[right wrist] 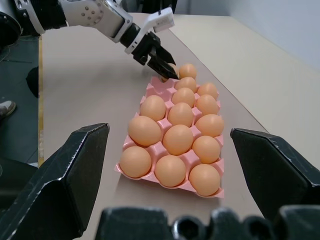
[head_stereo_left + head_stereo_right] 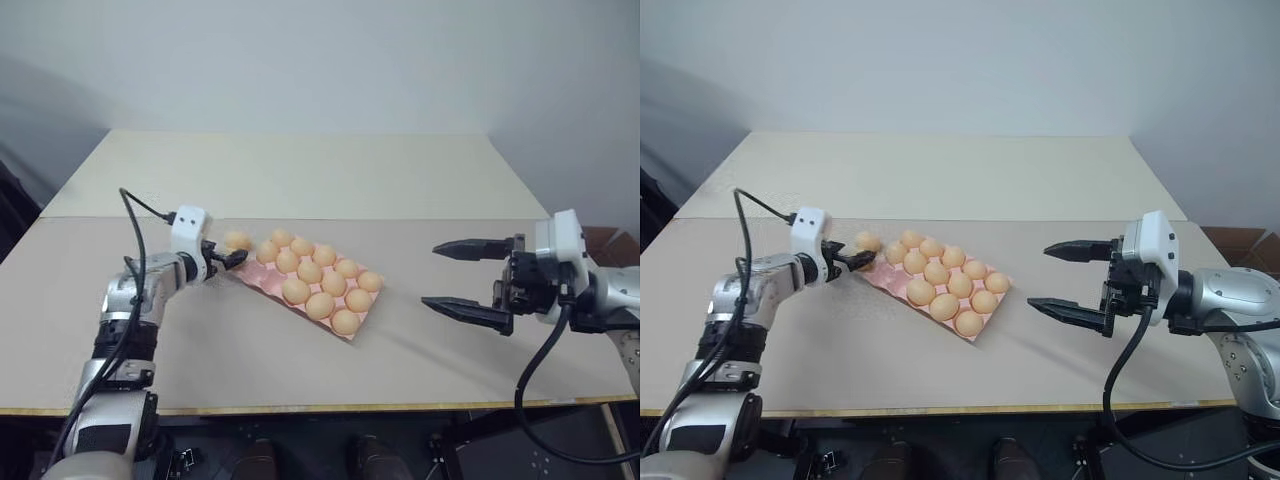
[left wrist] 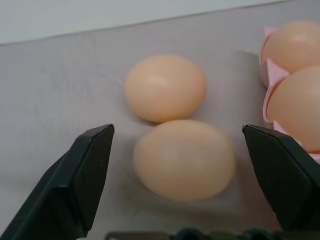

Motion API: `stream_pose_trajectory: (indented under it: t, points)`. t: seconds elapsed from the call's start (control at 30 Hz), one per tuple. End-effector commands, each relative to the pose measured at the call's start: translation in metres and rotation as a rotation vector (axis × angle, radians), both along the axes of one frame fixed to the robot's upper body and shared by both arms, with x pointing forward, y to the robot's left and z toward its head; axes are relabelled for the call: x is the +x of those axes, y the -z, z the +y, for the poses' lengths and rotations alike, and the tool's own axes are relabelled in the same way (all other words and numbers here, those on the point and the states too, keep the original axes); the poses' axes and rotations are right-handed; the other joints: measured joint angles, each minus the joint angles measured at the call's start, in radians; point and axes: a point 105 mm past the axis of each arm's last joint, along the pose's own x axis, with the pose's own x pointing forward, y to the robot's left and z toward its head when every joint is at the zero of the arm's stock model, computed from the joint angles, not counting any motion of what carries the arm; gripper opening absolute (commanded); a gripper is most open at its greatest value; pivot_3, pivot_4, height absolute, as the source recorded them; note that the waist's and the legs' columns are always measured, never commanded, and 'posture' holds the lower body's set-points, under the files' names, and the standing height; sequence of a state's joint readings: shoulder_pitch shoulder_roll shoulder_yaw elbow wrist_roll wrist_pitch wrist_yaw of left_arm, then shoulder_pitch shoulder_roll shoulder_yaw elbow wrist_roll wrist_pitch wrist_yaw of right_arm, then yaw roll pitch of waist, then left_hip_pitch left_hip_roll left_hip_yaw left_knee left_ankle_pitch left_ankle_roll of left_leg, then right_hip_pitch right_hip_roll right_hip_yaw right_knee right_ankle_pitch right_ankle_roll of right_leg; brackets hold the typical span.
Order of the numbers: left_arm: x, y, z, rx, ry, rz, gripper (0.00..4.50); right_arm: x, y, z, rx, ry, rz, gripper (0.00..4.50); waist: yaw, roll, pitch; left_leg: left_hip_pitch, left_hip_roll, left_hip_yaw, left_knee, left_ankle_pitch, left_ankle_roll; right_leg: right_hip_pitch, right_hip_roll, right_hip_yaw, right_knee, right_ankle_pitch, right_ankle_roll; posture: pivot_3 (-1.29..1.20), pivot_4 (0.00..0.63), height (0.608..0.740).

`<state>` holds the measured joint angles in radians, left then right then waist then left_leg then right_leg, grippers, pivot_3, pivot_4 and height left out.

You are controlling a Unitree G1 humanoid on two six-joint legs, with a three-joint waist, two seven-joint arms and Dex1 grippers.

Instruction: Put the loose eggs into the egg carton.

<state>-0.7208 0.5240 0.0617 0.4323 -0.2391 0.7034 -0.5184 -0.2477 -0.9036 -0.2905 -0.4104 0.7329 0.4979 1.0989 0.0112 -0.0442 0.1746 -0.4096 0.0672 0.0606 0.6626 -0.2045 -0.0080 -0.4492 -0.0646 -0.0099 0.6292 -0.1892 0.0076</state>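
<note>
- Left gripper (image 3: 177, 165) stood with its fingers apart, straddling the nearer of two loose eggs (image 3: 184, 159); neither finger touched the shell. Judged: lined up to close on that egg.
- Second loose egg (image 3: 165, 87) lay just past the first, beyond the fingertips, the two about touching.
- Egg carton (image 2: 268, 287) lay just beside the left gripper, its near end at the right-hand finger. Some cups at that end looked empty in the right wrist view, so there was room for the two loose eggs.
- Right gripper (image 2: 450, 277) hung wide open and empty above the table (image 2: 300, 170), well apart from the carton's far end, pointing towards it. Judged: parked clear.
- Left wrist view showed the gap between fingers and egg; the head views showed the far egg and black fingertips, the gap unreadable.
- Right wrist view showed the carton lengthwise, cup by cup.
</note>
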Motion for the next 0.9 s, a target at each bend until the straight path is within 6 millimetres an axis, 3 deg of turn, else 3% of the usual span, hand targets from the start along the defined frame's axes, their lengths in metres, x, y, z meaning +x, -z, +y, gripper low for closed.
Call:
stream_pose_trajectory:
  t: [0.03,0.13,0.17,0.33,0.47,0.53,0.7,0.9]
  points:
    - [0.006,-0.009,-0.004,0.018,0.007,-0.016,3.59,-0.006,-0.013,0.0,0.005,-0.006,-0.05,4.5,-0.001,0.0,0.0,0.0,0.0,0.0,0.0,0.0,0.0,0.0,0.0,0.0,0.0,0.0,0.0,0.0,0.15,0.74]
    - [0.006,-0.01,-0.004,0.018,0.006,-0.02,2.63,-0.006,-0.013,0.0,0.006,0.001,-0.052,4.5,-0.002,0.0,0.0,0.0,0.0,0.0,0.0,0.0,0.0,0.0,0.0,0.0,0.0,0.0,0.0,0.0,0.15,0.74]
    - [0.006,-0.011,-0.002,0.02,-0.002,-0.027,2.52,-0.005,-0.013,0.0,0.006,0.002,-0.053,4.5,-0.002,0.0,0.0,0.0,0.0,0.0,0.0,0.0,0.0,0.0,0.0,0.0,0.0,0.0,0.0,0.0,0.15,0.74]
    - [0.0,-0.026,0.009,0.064,-0.008,-0.074,2.5,-0.005,-0.014,0.0,0.008,0.004,-0.052,4.5,-0.002,0.0,0.0,0.0,0.0,0.0,0.0,0.0,0.0,0.0,0.0,0.0,0.0,0.0,0.0,0.0,0.15,0.74]
    - [-0.015,-0.051,0.022,0.114,0.025,-0.145,2.5,-0.006,-0.013,0.0,0.009,0.003,-0.049,4.5,-0.011,0.0,0.0,0.0,0.0,0.0,0.0,0.0,0.0,-0.001,0.0,0.0,0.0,0.0,0.0,0.0,0.15,0.74]
    - [-0.029,-0.066,0.018,0.122,0.127,-0.198,2.5,-0.007,-0.012,0.0,0.009,-0.01,-0.04,4.5,-0.011,0.0,0.0,0.0,0.0,0.0,0.0,0.0,0.0,-0.001,0.0,0.0,0.0,0.0,0.0,0.0,0.15,0.74]
    - [-0.063,-0.072,-0.029,0.09,0.497,-0.266,2.5,-0.013,-0.013,0.002,0.018,-0.084,-0.027,4.5,0.0,0.0,0.0,0.001,0.0,0.0,0.0,0.0,0.0,0.001,-0.001,0.0,0.0,0.0,-0.001,0.0,0.15,0.74]
    - [-0.067,-0.055,-0.064,0.045,0.658,-0.219,2.5,-0.015,-0.013,0.003,0.014,-0.096,-0.029,4.5,0.004,0.0,0.0,0.002,0.0,0.0,0.0,0.0,0.0,0.003,-0.001,-0.001,-0.002,-0.001,-0.001,0.0,0.15,0.74]
